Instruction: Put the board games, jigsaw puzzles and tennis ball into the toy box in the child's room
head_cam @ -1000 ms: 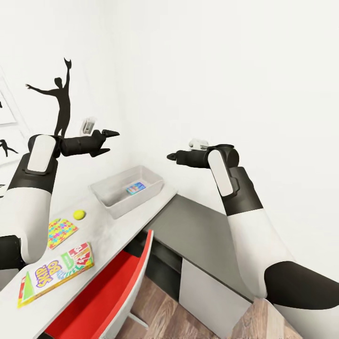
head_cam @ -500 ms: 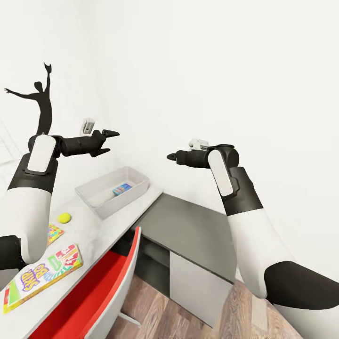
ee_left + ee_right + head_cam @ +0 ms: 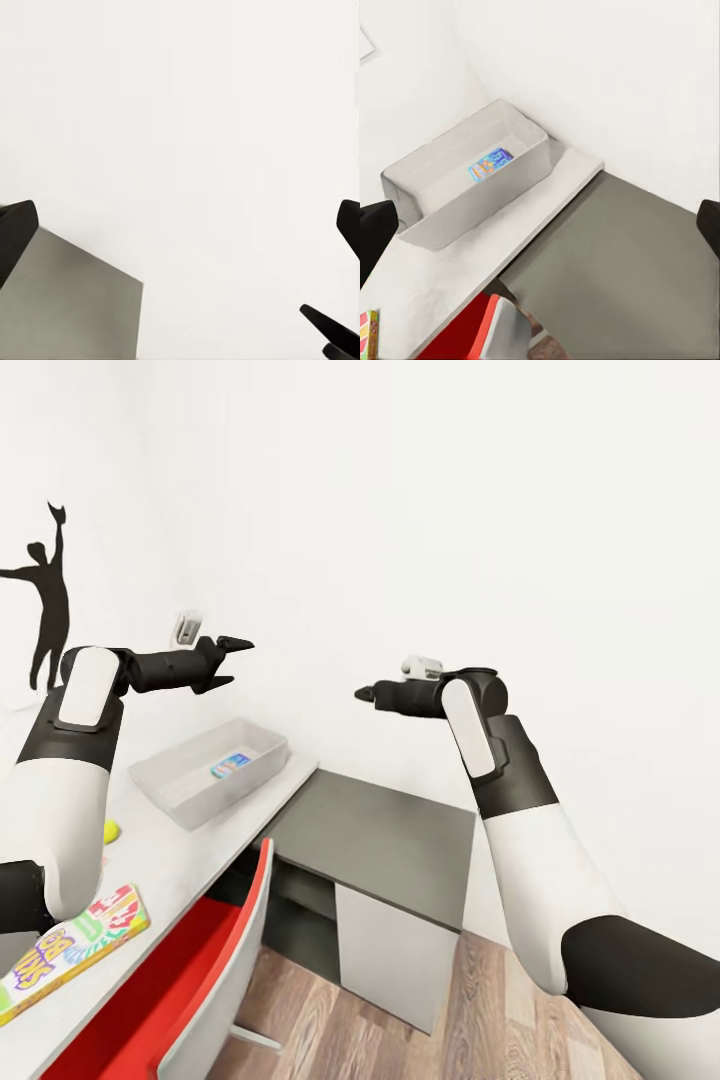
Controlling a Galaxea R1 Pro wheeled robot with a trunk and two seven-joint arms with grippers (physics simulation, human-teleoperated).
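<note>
Up on the desk (image 3: 210,840), the toy box (image 3: 190,795) sits near the far corner by the white wall, and inside it lies the blue board game (image 3: 230,765), flat on the bottom toward one end; the rest of the bin's floor is bare grey. On the desk nearer the robot, the tennis ball (image 3: 110,831) peeks out beside the left arm, and the SKIP-BO board game (image 3: 70,950) lies flat close to the front edge. A red chair (image 3: 190,980) stands tucked against the desk, and a lower dark grey cabinet (image 3: 385,840) joins the desk's end. Both arms are raised in the air, well above the desk. The left tool (image 3: 232,663) is spread wide and holds nothing; the right tool (image 3: 363,692) likewise has its fingers apart and empty.
</note>
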